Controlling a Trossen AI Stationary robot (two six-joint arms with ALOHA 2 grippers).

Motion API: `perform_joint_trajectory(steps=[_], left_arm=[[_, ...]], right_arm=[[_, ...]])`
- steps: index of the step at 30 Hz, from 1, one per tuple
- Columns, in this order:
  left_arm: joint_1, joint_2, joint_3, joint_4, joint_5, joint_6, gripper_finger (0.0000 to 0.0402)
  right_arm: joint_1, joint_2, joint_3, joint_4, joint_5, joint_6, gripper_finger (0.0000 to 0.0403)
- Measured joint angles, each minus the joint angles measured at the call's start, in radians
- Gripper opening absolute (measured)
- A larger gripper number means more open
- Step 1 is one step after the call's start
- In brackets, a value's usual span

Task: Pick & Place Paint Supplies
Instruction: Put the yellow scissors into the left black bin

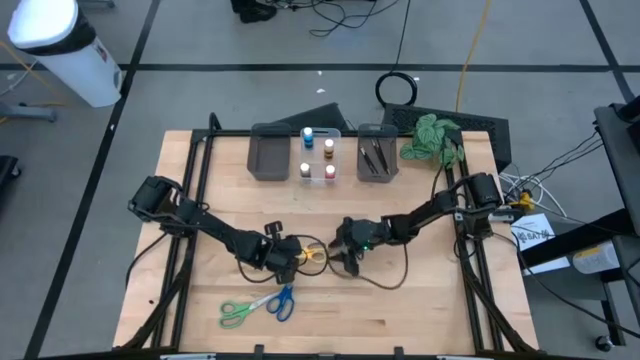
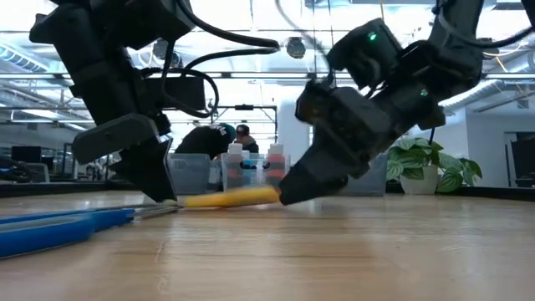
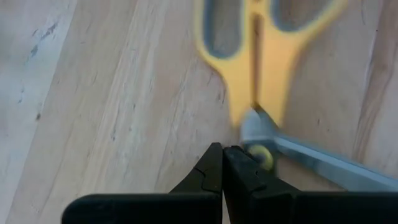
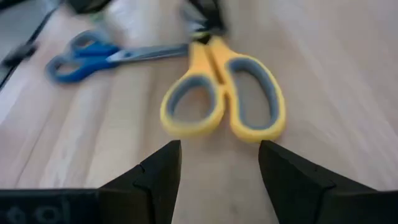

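Observation:
The yellow-handled scissors (image 1: 312,253) lie flat on the table between my two grippers, handles (image 4: 221,102) toward the right arm and blades toward the left. My left gripper (image 3: 222,163) is shut, its tips down at the table (image 2: 161,194) beside the scissors' pivot. My right gripper (image 4: 221,171) is open and low (image 2: 292,191), just short of the yellow handle loops and touching nothing. The green scissors (image 1: 238,312) and blue scissors (image 1: 282,300) lie crossed near the table's near edge. Small pots (image 1: 318,155) stand in the clear bin. Dark brushes (image 1: 375,158) lie in a grey bin. My left gripper's shut fingers stand right beside the yellow scissors' pivot (image 3: 260,149), where the blades begin. The outer side of one finger (image 3: 245,171) lies against it. The fingers slant down from the table's left. The scissors rest flat on the wood.
Along the far edge stand a grey bin (image 1: 268,155), the clear bin (image 1: 318,132) and a second grey bin (image 1: 377,172). A leafy plant (image 1: 430,135) sits at the far right corner. A cable (image 1: 385,275) loops on the table by the right arm. People show beyond the table (image 2: 226,138).

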Motion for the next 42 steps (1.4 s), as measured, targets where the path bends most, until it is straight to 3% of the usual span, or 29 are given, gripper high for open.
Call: perform_joint_trajectory(steps=[4, 11, 16, 25, 29, 34, 42], left_arm=[[0.001, 0.0, 0.0, 0.001, 0.01, 0.0, 0.0001], [0.006, 0.0, 0.0, 0.011, 0.024, 0.0, 0.0001], [0.009, 0.0, 0.0, 0.011, 0.035, 0.0, 0.0001], [0.009, -0.006, 0.007, 0.005, 0.045, -0.013, 0.0001], [0.004, -0.066, 0.029, -0.044, 0.048, -0.027, 0.0001], [-0.013, -0.158, 0.039, -0.059, 0.126, -0.041, 0.0019], [-0.068, -0.092, 0.042, -0.217, 0.114, -0.175, 0.002]], right_arm=[[0.031, -0.004, 0.002, 0.013, 0.038, -0.206, 0.02], [0.089, -0.004, 0.003, 0.014, 0.248, -0.505, 0.02], [0.138, -0.004, 0.003, 0.005, 0.282, -0.682, 0.0201], [0.184, 0.033, 0.005, 0.037, 0.352, -0.708, 0.0201], [0.176, 0.067, 0.007, 0.088, 0.355, -0.673, 0.0201], [0.167, 0.07, 0.007, 0.089, 0.313, -0.647, 0.0201], [0.167, 0.072, 0.016, 0.091, 0.309, -0.633, 0.0201]])
